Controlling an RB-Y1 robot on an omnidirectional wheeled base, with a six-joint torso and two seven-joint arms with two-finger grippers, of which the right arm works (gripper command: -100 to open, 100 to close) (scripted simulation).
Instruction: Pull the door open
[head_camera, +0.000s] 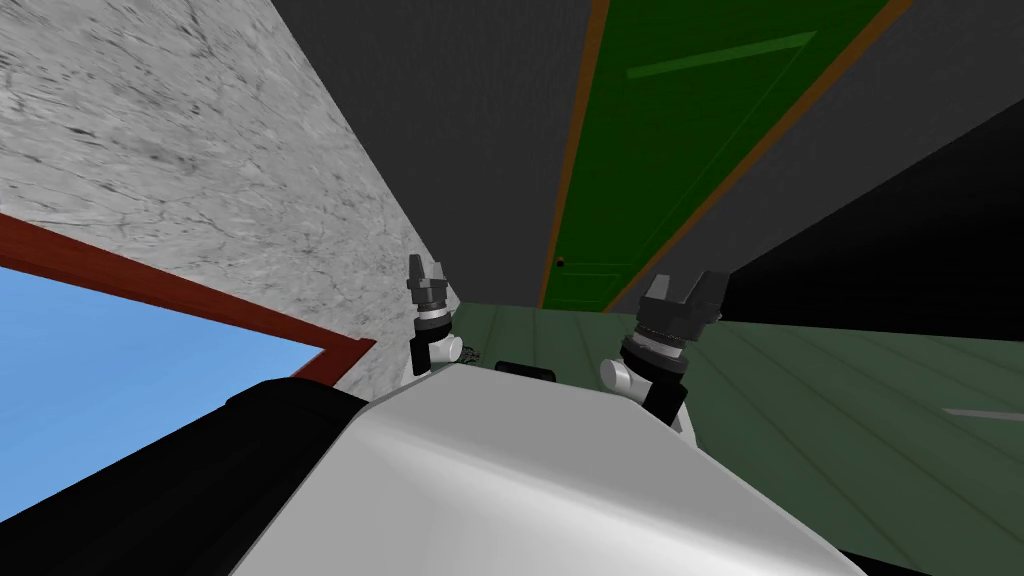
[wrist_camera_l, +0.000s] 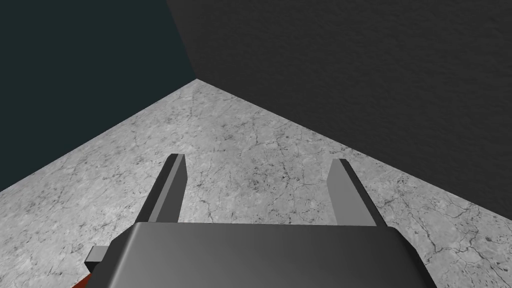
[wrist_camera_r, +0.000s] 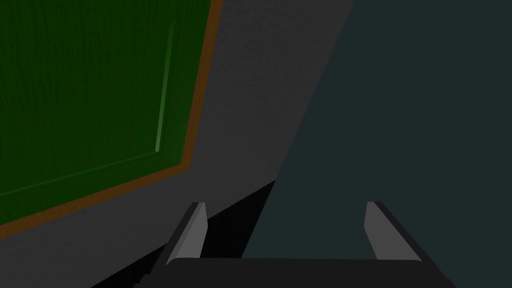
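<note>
The door (head_camera: 680, 130) stands ahead in the far wall, its knob (head_camera: 561, 263) on its left edge. The left gripper (head_camera: 427, 266) and right gripper (head_camera: 686, 283) sit before it, not touching. A window (head_camera: 130, 350) is in the left wall.

The head view was dim: the green door (head_camera: 690, 130) at one o'clock and the dark wall (head_camera: 480, 120) around it lay in shade, while the marbled wall (head_camera: 200, 150) at ten o'clock and blue window (head_camera: 120, 340) at eight were brightest. Lines splayed toward corners; edges were crisp.
</note>
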